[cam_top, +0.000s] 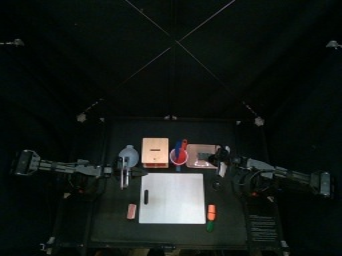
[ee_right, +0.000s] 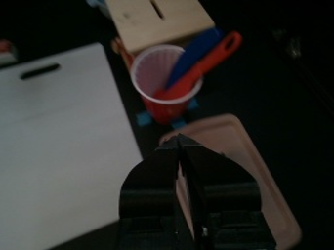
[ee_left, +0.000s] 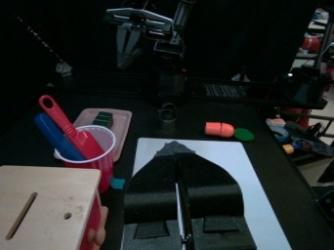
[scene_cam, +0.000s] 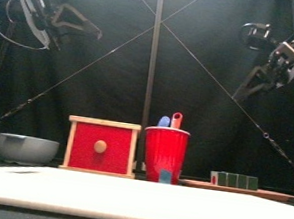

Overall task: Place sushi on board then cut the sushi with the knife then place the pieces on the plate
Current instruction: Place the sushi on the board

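The dark green toy sushi roll [scene_cam: 234,180] lies left-to-right on the flat pink tray [ee_right: 251,158] at the surface's back right, almost beneath the right gripper [ee_right: 183,146], farther from the left gripper [ee_left: 179,156]; both pairs of jaws are closed.

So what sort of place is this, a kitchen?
Probably a robot test booth staged as a toy kitchen: black curtains close it in, a left arm and a right arm flank a white cutting board, and a red cup holds toy knives.
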